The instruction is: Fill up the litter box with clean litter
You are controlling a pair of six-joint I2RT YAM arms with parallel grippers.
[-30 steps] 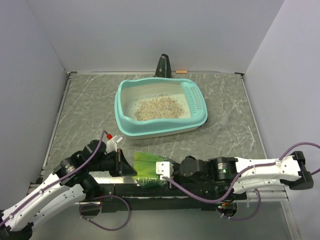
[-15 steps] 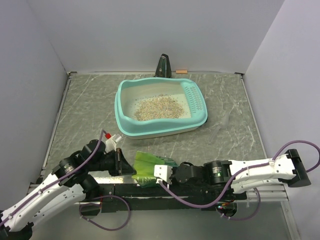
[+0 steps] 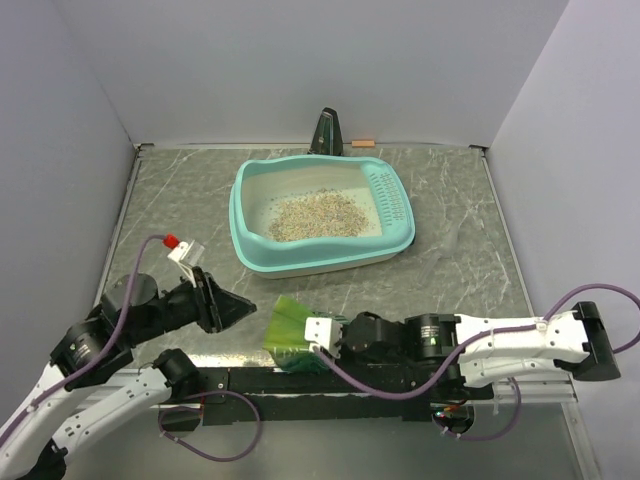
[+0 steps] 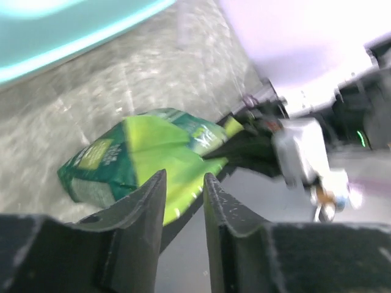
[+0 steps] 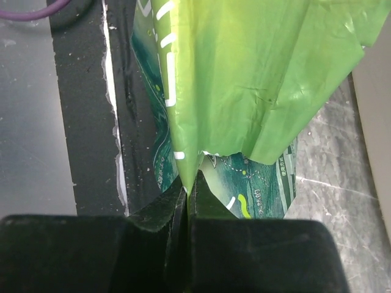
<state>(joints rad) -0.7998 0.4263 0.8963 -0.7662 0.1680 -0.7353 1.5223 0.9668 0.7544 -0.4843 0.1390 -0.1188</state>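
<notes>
The teal litter box [image 3: 238,222] stands at the back middle of the table, with a heap of beige clean litter [image 3: 318,216] inside. A green printed bag [image 3: 290,325] lies at the near edge. My right gripper [image 3: 320,338] is shut on its light-green edge; the wrist view shows the film [image 5: 256,79] pinched between the jaws of that gripper [image 5: 189,183]. My left gripper [image 3: 243,306] hovers to the left of the bag, apart from it. In its wrist view the gripper [image 4: 184,176] is open and holds nothing, with the bag [image 4: 146,149] beyond and the box's rim [image 4: 73,43] at the top left.
A dark upright stand [image 3: 327,132] and a small orange piece [image 3: 363,143] sit by the back wall. Pale walls close in the left, back and right sides. A black rail [image 3: 260,378] runs along the near edge under the bag.
My left gripper has let go of the bag, opened and pulled back to the left. My right gripper has shut on the bag's edge.
</notes>
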